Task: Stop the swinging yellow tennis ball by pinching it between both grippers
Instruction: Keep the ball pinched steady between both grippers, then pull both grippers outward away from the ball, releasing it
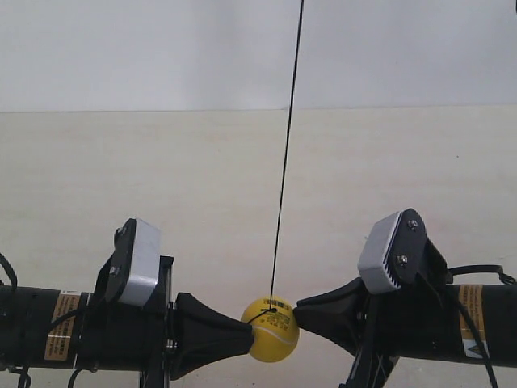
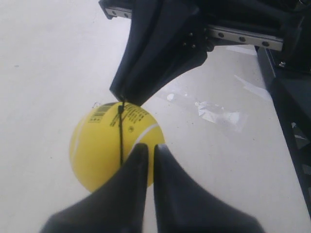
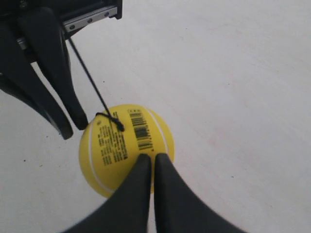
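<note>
A: In the exterior view we are seeing the yellow tennis ball (image 1: 271, 331) hanging on its black string (image 1: 284, 162) low over the pale table (image 1: 121, 178). The gripper at the exterior view's left (image 1: 241, 334) and the gripper at the exterior view's right (image 1: 300, 312) are each touching one side of it.

B: In the left wrist view we are watching the left gripper (image 2: 148, 151), jaws clenched to a thin slit, nosing its tips against the ball.

A: In the right wrist view the right gripper (image 3: 148, 159) is pressing likewise beside the barcode sticker (image 3: 141, 131), jaws drawn together and grasping nothing.

B: So we are judging the pinch made. Whether the swing is dead, we cannot tell. Holding the squeeze is what is remaining.
</note>
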Available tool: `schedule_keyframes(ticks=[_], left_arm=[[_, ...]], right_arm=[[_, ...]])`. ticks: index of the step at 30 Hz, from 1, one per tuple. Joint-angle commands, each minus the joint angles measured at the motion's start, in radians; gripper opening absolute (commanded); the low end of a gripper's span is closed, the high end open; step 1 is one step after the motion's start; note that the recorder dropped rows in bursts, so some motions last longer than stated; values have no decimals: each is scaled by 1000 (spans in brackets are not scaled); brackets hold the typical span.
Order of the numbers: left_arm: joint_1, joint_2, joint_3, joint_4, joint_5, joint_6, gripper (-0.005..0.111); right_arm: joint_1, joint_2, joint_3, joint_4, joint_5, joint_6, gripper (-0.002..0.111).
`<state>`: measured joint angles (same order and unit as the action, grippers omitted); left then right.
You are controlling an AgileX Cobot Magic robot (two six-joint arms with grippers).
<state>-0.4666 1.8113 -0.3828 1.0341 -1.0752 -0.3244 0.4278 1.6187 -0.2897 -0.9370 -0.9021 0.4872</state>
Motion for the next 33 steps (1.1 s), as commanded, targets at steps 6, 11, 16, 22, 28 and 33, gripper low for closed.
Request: schedule_keyframes(ticks=[6,11,16,22,28,33], left_arm=[[-8,5,-1,-3,-9,4,5],[-8,5,-1,-5,-9,4,5],[-8,2,-1,-7,-9,4,5],[-8,-72,0,-7,29,-17,5],[-8,-160,13,-14,75,-71,5],[-8,-241,58,-86,80,-71,5]], right_arm=[[1,3,-2,-12,-12,-3,0],[1,3,-2,-12,-12,-3,0],[1,-23,-2,4,3,-5,0],[1,-187,-2,4,144,52,0],[1,-350,19,6,238,108,0],[1,-497,67,49,237,95,0]])
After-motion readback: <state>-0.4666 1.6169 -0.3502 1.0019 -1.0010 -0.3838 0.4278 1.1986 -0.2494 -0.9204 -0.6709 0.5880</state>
